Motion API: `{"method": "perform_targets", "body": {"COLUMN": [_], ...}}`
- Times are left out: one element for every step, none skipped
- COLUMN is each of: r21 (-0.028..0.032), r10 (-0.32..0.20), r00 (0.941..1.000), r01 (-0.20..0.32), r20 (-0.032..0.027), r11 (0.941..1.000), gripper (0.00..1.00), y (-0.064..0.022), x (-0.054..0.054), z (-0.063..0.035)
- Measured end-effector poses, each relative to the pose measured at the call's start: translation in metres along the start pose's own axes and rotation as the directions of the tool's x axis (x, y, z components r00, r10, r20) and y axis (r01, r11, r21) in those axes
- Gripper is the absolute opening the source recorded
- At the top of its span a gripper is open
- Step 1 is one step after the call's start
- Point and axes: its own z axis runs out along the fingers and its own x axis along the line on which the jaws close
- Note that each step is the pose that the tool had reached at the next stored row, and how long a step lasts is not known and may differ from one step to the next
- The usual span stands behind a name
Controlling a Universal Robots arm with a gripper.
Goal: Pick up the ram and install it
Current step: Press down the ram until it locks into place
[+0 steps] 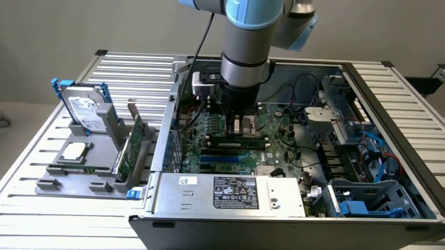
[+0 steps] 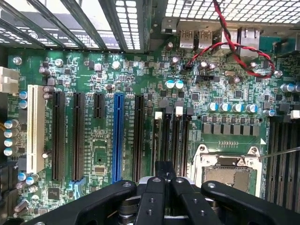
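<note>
One gripper (image 1: pixel 238 129) to read: we see it down inside the PC case (image 1: pixel 278 234), jaws drawn almost shut in the wrist view w/ only a thin dark sliver between them. We judge that sliver to be a bare gap, with nothing pinched. The ram lies in front of the gripper, on edge, in one of the memory slots (image 2: pixel 180 140) of the mobo (image 2: pixel 93 61). Its long axis runs along the slots, i.e. across the exterior view left to right. Whether it's fully seated, we can't tell.
</note>
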Motion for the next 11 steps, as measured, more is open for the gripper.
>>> {"method": "perform_targets", "body": {"r21": [-0.0014, -0.0017, -0.0019, -0.0017, -0.0017, -0.0018, -0.0019, -0.0019, -0.0019, -0.0018, -0.0018], "r10": [0.0, 0.0, 0.0, -0.001, -0.001, -0.001, -0.001, -0.001, -0.001, -0.001, -0.001], "r00": [1.0, 1.0, 1.0, 0.9999, 0.9999, 0.9999, 0.9999, 0.9999, 0.9999, 0.9999, 0.9999], "r01": [0.0, 0.0, 0.0, 0.001, 0.001, 0.001, 0.001, 0.001, 0.001, 0.001, 0.001], "r20": [0.0019, 0.0053, 0.0081, 0.0104, 0.0112, 0.0117, 0.012, 0.0123, 0.0126, 0.013, 0.0133], "r11": [1.0, 1.0, 1.0, 1.0, 1.0, 1.0, 1.0, 1.0, 1.0, 1.0, 1.0], "gripper": [0.11, 0.11, 0.11, 0.11, 0.11, 0.11, 0.11, 0.11, 0.11, 0.11, 0.11], "y": [-0.0009, -0.0021, -0.0037, -0.0059, -0.0085, -0.0118, -0.0152, -0.0191, -0.0234, -0.0278, -0.0321], "x": [0.0, 0.001, 0.002, 0.004, 0.005, 0.007, 0.008, 0.009, 0.01, 0.011, 0.012], "z": [-0.0031, -0.0056, -0.0071, -0.0075, -0.0078, -0.008, -0.0082, -0.0084, -0.0086, -0.0088, -0.009]}}
